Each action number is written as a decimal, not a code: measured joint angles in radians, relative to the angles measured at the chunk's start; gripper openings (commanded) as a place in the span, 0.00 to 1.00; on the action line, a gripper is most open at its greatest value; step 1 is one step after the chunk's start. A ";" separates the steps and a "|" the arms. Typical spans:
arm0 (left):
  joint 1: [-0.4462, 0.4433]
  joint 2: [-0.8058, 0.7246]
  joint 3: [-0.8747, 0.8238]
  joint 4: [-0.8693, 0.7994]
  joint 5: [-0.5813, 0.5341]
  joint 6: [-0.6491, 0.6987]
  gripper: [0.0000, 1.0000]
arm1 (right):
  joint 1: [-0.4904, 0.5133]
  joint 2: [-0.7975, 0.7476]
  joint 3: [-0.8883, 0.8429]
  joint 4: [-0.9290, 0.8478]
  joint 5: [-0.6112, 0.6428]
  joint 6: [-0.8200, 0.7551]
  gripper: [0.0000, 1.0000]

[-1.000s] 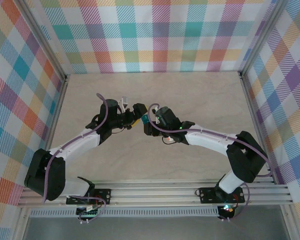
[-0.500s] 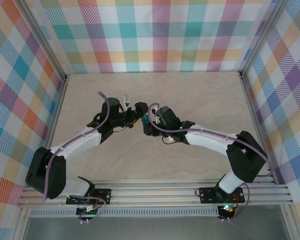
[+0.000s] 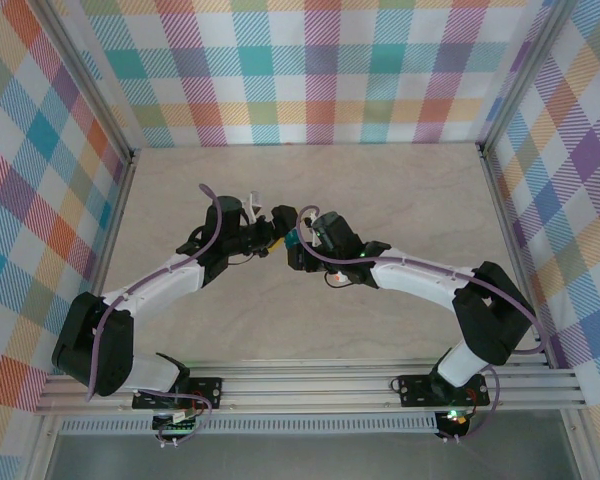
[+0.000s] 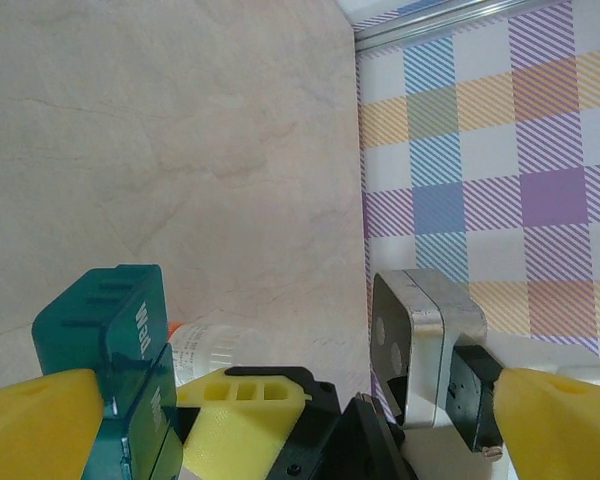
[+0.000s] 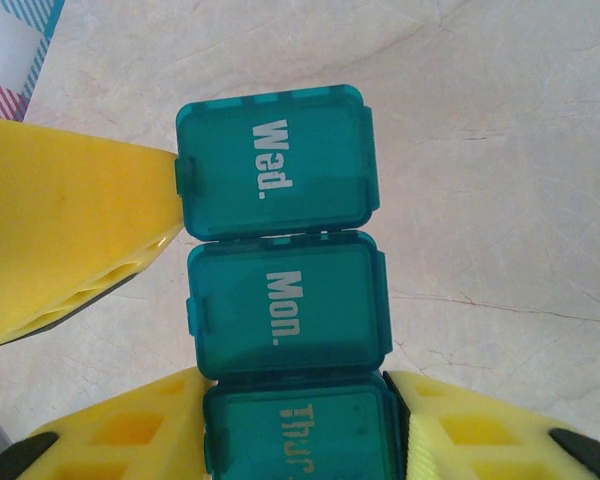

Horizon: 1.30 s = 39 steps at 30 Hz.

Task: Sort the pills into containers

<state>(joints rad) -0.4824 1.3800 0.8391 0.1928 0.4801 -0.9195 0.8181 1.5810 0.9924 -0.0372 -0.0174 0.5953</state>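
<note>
containers (image 5: 280, 290): teal strip of three joined compartments, all lids shut, held near table centre between the two arms. nearest end, marked thur., is clamped between the yellow fingers of the right gripper (image 5: 300, 430). mon. sits mid-strip and wed. at the far, free end. the left gripper (image 4: 300, 415) stands wide open and holds nothing; one of its fingers (image 5: 70, 230) touches the tab side of the wed. lid. a white bottle (image 4: 220, 345) lies on the table (image 4: 180, 150) beyond.

judgement: step in hand is prying the wed. lid. keep the right clamp firm, catch only the tab, lift without twisting the strip.

against the earlier frame: the left wrist has crept further from its base, toward the strip; the strip is unmoved.
</note>
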 measured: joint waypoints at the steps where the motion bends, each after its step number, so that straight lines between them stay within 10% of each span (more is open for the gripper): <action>1: -0.001 0.001 0.003 0.000 0.000 0.000 1.00 | -0.001 0.000 0.000 0.000 0.000 0.000 0.44; 27: -0.050 -0.031 0.080 -0.094 -0.119 0.004 1.00 | -0.006 0.015 -0.018 0.020 -0.011 -0.002 0.44; 39: 0.126 -0.050 0.095 -0.251 -0.241 0.023 1.00 | -0.003 0.134 0.056 -0.068 -0.064 -0.126 0.46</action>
<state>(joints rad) -0.3569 1.3300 0.9340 -0.0582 0.2394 -0.8963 0.8154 1.7149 1.0489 -0.1055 -0.0814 0.4694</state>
